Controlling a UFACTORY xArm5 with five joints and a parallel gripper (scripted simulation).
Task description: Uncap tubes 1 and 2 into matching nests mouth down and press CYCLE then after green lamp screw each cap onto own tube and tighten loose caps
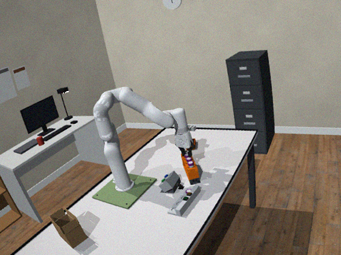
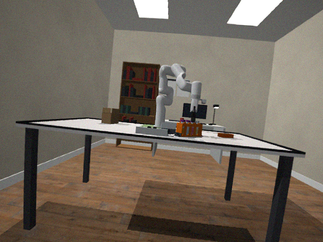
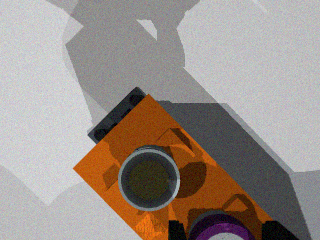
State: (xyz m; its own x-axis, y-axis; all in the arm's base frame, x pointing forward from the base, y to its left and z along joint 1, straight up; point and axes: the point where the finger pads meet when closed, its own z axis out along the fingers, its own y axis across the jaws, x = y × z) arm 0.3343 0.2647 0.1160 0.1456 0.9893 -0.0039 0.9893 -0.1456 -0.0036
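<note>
We judge that we are in the first step, with one tube uncapped and the second about to be. The arm reaches out from its base and points the end effector [image 1: 186, 152] straight down over the far end of the orange tube holder [image 1: 192, 172], because a screw cap has to be met squarely along the tube's own axis before it can be turned. In the wrist view the first tube [image 3: 149, 177] stands open in the holder, its dark mouth ringed by a grey rim. Just beside it sits the purple cap [image 3: 218, 226] of the second tube, at the bottom edge of the view. The dark fingers stand on either side of that cap, partly spread and pinching nothing, at a width we take to suit the cap so that only a short squeeze is needed. On the surface [image 1: 116, 250], nearer the table edge, lies the grey cap tray [image 1: 179, 207], and a purple-rimmed cap [image 1: 188, 190] appears to rest in its end nest, out of the way while its tube is open. The grey key housing [image 1: 170, 182] sits between base and tray, within easy reach.
</note>
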